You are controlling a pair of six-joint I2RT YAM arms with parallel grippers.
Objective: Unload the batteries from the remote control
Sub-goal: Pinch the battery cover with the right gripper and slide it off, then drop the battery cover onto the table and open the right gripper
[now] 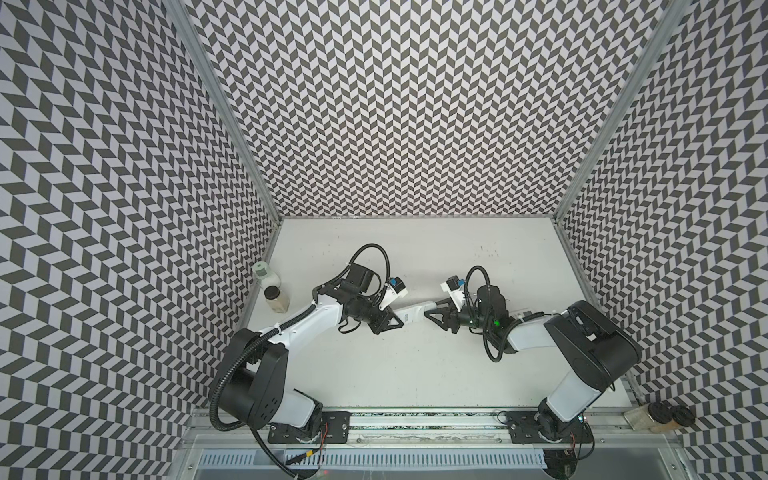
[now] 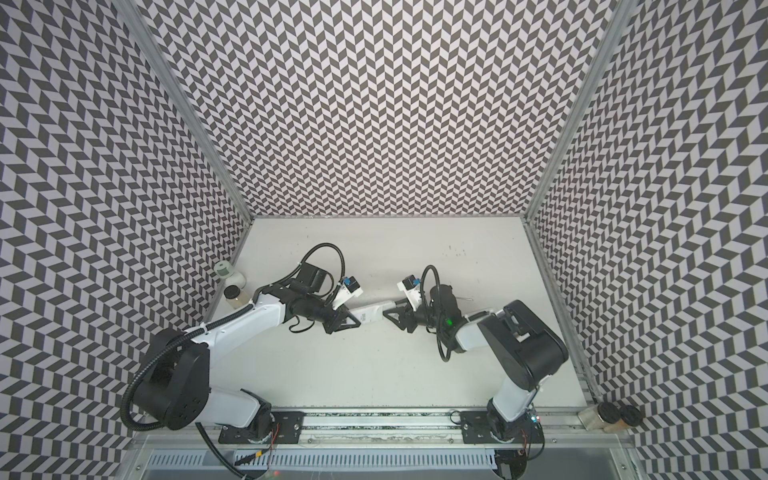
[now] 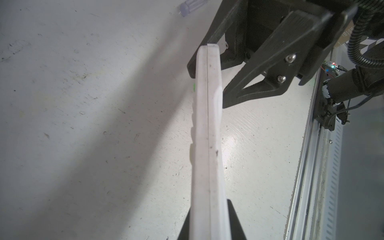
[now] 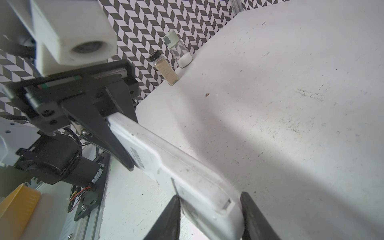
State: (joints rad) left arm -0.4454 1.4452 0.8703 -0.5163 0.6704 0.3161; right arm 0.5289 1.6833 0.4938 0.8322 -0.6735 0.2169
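Observation:
A white remote control (image 1: 413, 313) (image 2: 370, 312) hangs level above the table, spanning the gap between the two grippers. My left gripper (image 1: 400, 323) (image 3: 209, 228) is shut on one end; the left wrist view shows the remote (image 3: 207, 135) edge-on. My right gripper (image 1: 429, 321) (image 4: 209, 209) is part open around the other end, with a finger on each side. In the right wrist view the back of the remote (image 4: 176, 166) faces the camera with its cover latch (image 4: 227, 204) in place. The batteries are hidden.
A clear-handled screwdriver (image 3: 187, 7) lies on the table behind the right arm, its tip (image 2: 466, 298) showing. A clear green-capped bottle (image 1: 266, 272) and a spice jar (image 1: 276, 300) stand by the left wall. More jars (image 1: 660, 417) sit at the front right corner.

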